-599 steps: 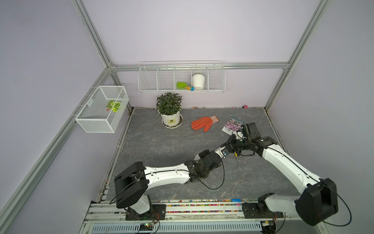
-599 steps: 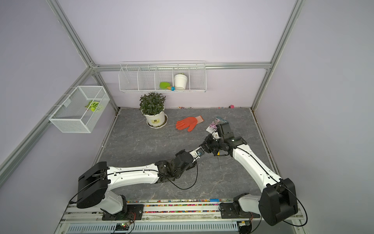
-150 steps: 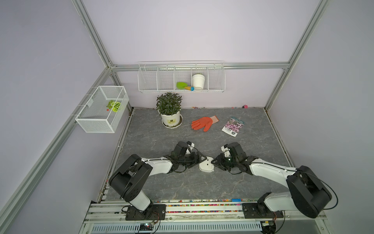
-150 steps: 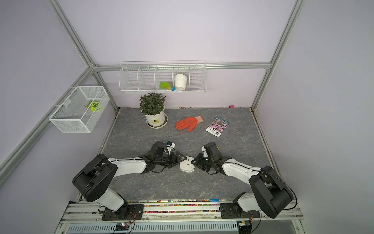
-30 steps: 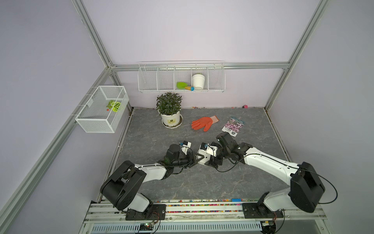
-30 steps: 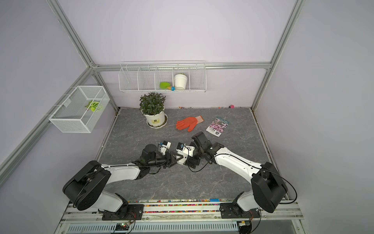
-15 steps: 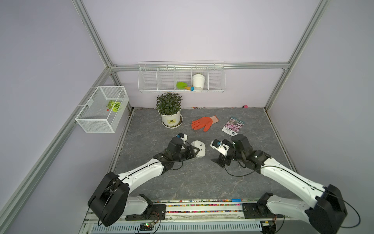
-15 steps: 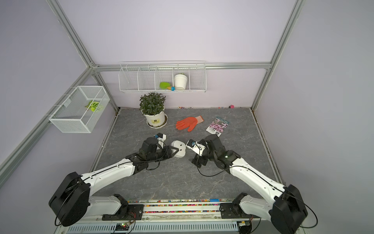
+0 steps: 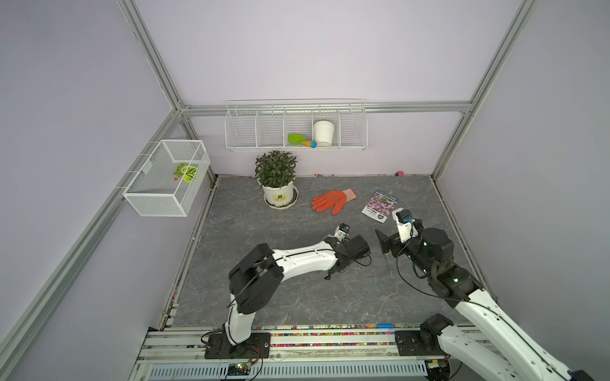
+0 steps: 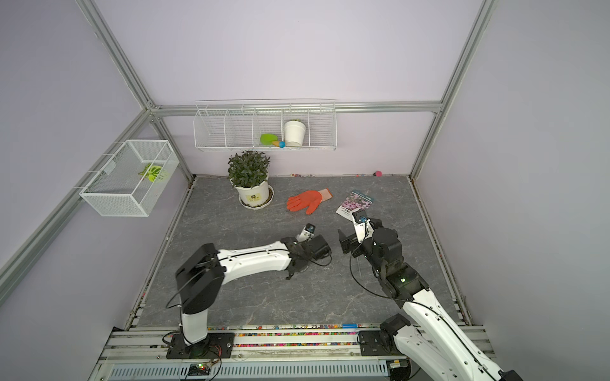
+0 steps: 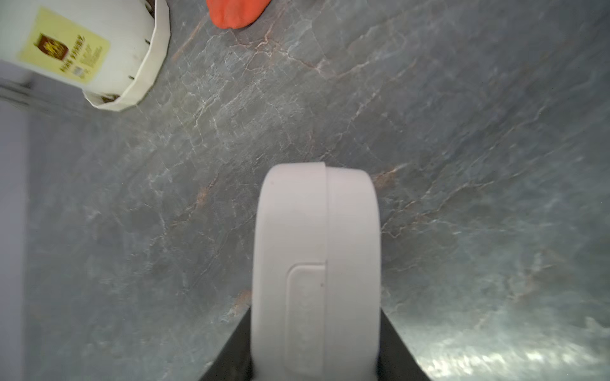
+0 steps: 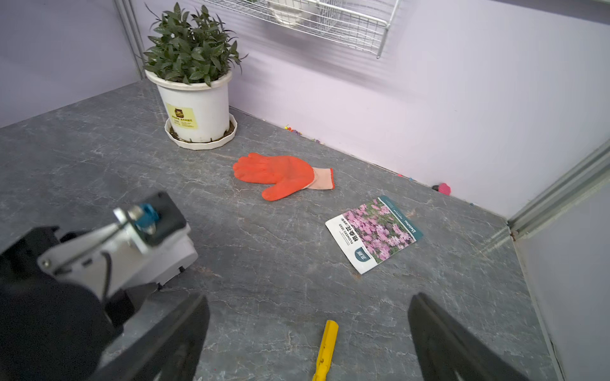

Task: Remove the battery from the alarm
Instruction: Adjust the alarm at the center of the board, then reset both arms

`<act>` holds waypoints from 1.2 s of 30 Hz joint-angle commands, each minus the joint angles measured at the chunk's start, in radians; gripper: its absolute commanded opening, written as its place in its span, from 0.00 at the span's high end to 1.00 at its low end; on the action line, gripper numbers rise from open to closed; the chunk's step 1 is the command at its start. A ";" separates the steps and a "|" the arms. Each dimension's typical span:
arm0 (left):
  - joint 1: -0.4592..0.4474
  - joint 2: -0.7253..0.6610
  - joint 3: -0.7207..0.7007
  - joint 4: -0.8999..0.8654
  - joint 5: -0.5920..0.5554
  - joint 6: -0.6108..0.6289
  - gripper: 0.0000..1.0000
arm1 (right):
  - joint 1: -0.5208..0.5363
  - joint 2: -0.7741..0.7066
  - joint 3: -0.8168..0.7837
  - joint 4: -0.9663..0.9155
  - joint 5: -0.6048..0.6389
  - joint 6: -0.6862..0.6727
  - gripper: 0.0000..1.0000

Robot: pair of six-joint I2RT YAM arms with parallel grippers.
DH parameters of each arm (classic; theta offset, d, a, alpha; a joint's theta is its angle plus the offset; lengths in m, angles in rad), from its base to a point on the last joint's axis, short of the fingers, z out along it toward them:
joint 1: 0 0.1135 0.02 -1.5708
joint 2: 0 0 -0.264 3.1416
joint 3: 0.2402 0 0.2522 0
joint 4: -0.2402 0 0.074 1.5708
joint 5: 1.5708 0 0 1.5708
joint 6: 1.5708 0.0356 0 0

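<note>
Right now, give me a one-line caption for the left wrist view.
Left gripper clamps the alarm edge-on, table behind; pot and glove beyond.

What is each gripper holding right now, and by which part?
The left gripper clamps the alarm across its two broad faces, at the end nearest the wrist. The right gripper is open and holds nothing.

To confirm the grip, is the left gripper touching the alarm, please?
Touching. In the left wrist view, the left gripper has the white alarm wedged between its black fingers.
</note>
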 commanded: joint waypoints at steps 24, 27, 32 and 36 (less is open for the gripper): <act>0.169 -0.631 -0.382 0.414 0.351 0.003 0.00 | -0.329 0.064 -0.137 0.127 0.192 0.241 0.02; 0.315 -0.816 -0.540 0.521 0.353 0.005 0.00 | -0.380 0.098 -0.220 0.244 0.195 0.270 0.02; 0.569 -1.024 -0.704 0.589 0.305 0.013 0.00 | -0.396 0.227 -0.363 0.561 0.186 0.239 0.02; 0.751 -1.126 -0.797 0.627 0.273 0.021 0.00 | -0.396 0.371 -0.433 0.831 0.154 0.211 0.02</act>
